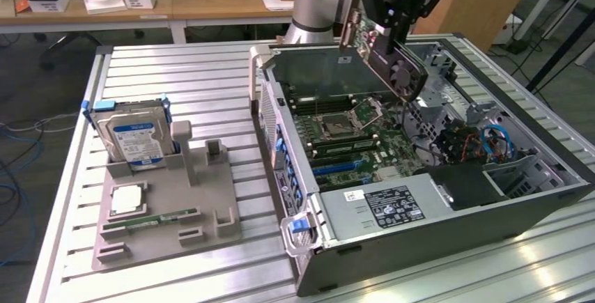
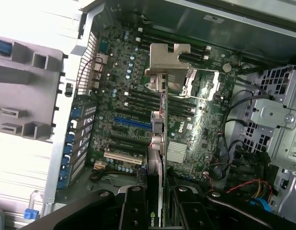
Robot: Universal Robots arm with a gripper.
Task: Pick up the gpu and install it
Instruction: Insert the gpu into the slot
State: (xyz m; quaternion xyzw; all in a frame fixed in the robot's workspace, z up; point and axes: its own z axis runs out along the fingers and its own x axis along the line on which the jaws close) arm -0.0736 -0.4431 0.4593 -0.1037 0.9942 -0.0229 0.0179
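GPU (image 1: 389, 56): held off the table, tilted, over the open computer case (image 1: 446, 205). It hangs above the motherboard (image 1: 339, 132) and apart from it, seated in no slot. Its black fan faces the camera in the exterior view. In the wrist view the card runs edge-on, with its silver bracket (image 2: 169, 62) at the far end and the blue expansion slot (image 2: 133, 123) just beside its line.

Gripper (image 2: 159, 208): clenched on the GPU, with a black finger (image 2: 136, 211) against each face of the card.

Power supply (image 1: 391, 205): mounted in the near corner of the case.

Grey parts holder (image 1: 186, 212): on the aluminium table (image 1: 186, 73), at the exterior view's left, well apart from the GPU. It carries a hard drive (image 1: 135, 139) standing upright, a memory stick (image 1: 153, 221) lying flat and a processor chip (image 1: 125, 198).
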